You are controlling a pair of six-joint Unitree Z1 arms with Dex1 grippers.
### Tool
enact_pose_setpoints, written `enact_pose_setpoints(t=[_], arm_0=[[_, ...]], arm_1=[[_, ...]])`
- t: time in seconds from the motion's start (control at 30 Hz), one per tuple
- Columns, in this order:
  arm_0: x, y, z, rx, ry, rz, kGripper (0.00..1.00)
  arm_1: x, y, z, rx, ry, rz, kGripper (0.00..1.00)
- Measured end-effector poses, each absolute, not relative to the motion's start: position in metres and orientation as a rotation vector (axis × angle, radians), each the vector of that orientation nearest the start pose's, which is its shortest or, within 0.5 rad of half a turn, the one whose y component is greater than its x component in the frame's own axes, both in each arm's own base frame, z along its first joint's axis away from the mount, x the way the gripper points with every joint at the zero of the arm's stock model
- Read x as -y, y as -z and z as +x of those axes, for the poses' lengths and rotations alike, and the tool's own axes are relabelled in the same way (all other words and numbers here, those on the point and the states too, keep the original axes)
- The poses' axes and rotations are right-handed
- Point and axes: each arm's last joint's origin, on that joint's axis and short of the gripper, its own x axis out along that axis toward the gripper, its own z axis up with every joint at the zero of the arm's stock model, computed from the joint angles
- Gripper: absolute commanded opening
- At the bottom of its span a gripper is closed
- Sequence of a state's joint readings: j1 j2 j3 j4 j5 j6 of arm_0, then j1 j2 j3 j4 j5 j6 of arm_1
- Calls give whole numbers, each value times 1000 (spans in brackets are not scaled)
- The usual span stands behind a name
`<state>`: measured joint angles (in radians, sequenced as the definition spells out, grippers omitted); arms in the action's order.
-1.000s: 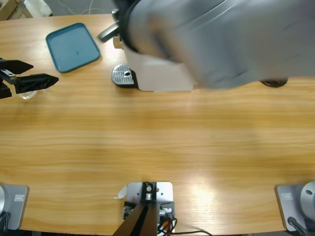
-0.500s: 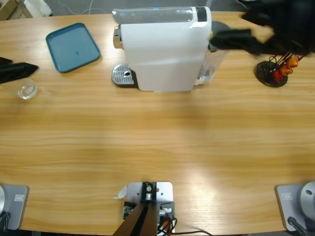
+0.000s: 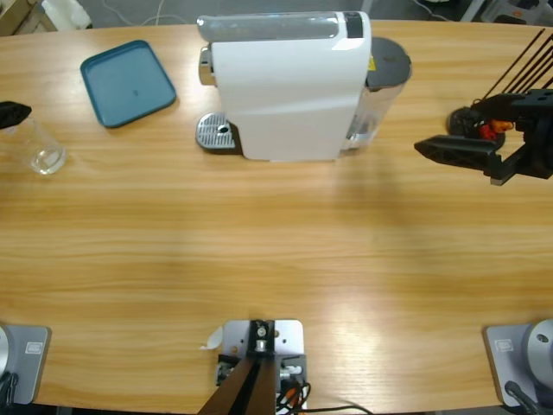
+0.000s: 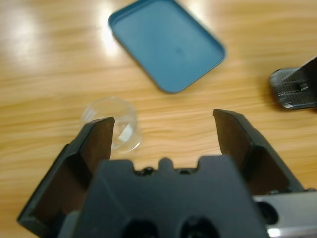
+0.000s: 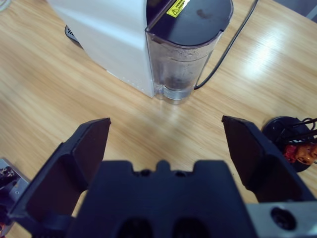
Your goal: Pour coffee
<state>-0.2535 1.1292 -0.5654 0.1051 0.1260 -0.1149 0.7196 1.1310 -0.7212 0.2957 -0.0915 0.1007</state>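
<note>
— Looking down, what lies on the wooden table [image 3: 276, 251]?

— A white coffee machine [image 3: 285, 86] stands at the far middle, its drip grille [image 3: 216, 132] on one side and a clear water tank [image 5: 185, 59] with a dark lid on the other, a black cable [image 5: 233, 42] running off behind. A teal tray [image 3: 128, 82] lies flat towards the far left. A black capsule stand [image 3: 475, 130] with orange capsules [image 5: 302, 151] sits near the right edge.

— And the room?

— Grey floor with cables and a few other things past the far edge.

— The left gripper [image 4: 163, 126]?

— Jaws spread wide, gripping nothing. A small clear glass [image 3: 43, 151] stands upright on the table just in front of one fingertip [image 4: 101, 131]; whether they touch, I cannot tell. In the high view only a black tip shows at the left edge.

— The coffee?

— No liquid can be made out in that glass.

— The right gripper [image 5: 166, 134]?

— Also spread wide and empty, above bare wood, pointing at the water tank, with the capsule stand just beside it.
</note>
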Motion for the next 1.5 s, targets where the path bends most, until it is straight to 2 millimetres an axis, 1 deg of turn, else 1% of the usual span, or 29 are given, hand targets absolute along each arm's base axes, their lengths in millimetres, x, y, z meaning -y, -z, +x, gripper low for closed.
enact_pose_setpoints(t=[0.07, 0.17, 0.23, 0.33, 0.4, 0.57, 0.77, 0.9, 1.03, 1.33, 1.5], arm_0=[[27, -272, 157, -685, 48, 23, 661], [21, -266, 159, -713, 43, 55, 657], [17, -262, 160, -729, 33, 47, 675], [10, -259, 160, -740, -2, 34, 845], [5, -258, 160, -742, -33, 23, 908], [-5, -258, 163, -738, -89, -2, 926], [-4, -252, 169, -725, -53, -26, 948], [-4, -247, 175, -740, -37, -33, 995], [-5, -243, 180, -756, -43, -34, 996], [-6, -238, 177, -760, -46, -26, 996], [-10, -238, 177, -755, -80, -24, 996]], arm_1=[[-105, -306, 126, -691, -565, -179, 1000], [-104, -301, 125, -699, -566, -168, 1000], [-104, -300, 125, -697, -565, -164, 1000], [-104, -300, 124, -691, -567, -159, 1000], [-104, -299, 124, -689, -570, -157, 1000], [-106, -300, 124, -685, -597, -145, 1000], [-107, -299, 126, -691, -597, -147, 1000], [-107, -299, 126, -693, -597, -148, 1000], [-107, -299, 126, -695, -603, -145, 1000], [-111, -297, 128, -702, -624, -139, 1000], [-111, -297, 129, -703, -628, -138, 1000]])
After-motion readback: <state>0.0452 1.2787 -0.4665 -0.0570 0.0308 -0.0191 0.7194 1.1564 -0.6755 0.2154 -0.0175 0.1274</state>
